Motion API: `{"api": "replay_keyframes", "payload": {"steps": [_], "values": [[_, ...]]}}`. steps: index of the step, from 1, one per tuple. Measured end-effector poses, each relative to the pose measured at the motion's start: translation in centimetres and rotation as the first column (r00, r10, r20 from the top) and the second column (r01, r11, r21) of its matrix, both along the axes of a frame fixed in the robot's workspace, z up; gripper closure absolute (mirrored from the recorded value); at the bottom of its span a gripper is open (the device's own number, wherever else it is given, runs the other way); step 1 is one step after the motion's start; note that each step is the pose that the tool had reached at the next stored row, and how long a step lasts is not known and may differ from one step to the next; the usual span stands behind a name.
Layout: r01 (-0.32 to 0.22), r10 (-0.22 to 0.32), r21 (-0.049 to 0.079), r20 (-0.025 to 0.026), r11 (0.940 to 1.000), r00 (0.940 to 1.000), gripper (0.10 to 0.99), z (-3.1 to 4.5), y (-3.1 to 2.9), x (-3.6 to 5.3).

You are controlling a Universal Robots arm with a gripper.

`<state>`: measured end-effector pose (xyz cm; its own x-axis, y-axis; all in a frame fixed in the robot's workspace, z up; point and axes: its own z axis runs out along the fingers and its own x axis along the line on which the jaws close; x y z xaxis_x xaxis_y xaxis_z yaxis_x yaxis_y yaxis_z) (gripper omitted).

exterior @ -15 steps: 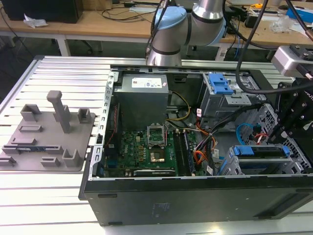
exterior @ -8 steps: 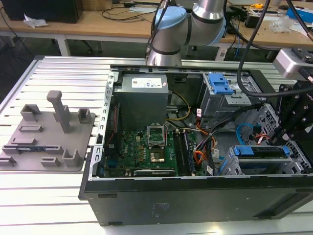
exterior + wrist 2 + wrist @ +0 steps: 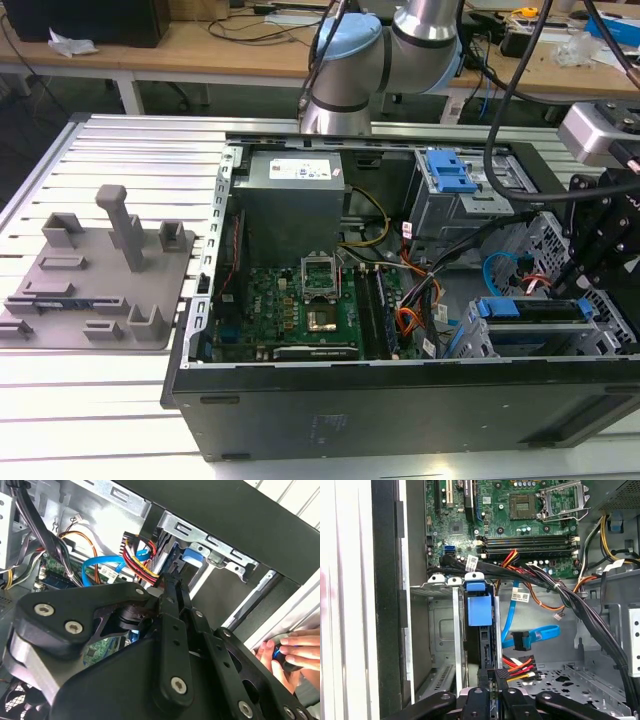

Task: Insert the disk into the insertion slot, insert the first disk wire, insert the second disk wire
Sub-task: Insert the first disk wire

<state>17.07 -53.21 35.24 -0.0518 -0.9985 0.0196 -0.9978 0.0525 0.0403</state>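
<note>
- On the exterior view's left, a grey plate of holders (image 3: 100,270) lies outside the computer case (image 3: 400,410), well apart from the work. The green circuit board (image 3: 290,305) fills the middle of the case.
- Further to the right, the blue cable (image 3: 540,632) makes a free loop inside the case. In the first wrist view its small dark plug hangs near the hard drive and does not touch it, so I judge that it is not connected yet.
- The hard drive (image 3: 480,611) stands on its edge inside the drive bay (image 3: 468,338), with its blue frame showing. The first step therefore looks finished. The drive's long axis runs straight away from the gripper (image 3: 491,680), deeper into the bay, and its near end faces the fingers.
- The red wire bundle (image 3: 520,667) comes in from the side and ends in a dark plug just at that near end of the drive.
- At the exterior view's far right is the gripper. In both wrist views its fingers are drawn together, and they seem to clamp the plug of the red wire bundle.
- The plug lies directly in front of the gripper and in line with the drive's long axis. I cannot tell whether it is already pushed fully in.
</note>
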Motion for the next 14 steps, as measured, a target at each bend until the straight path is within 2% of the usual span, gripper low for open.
{"api": "replay_keyframes", "payload": {"steps": [14], "values": [[0.0, 0.0, 0.0, 0.0001, 1.0, 1.0, 0.922, -0.49, 0.0, 0.0]]}}
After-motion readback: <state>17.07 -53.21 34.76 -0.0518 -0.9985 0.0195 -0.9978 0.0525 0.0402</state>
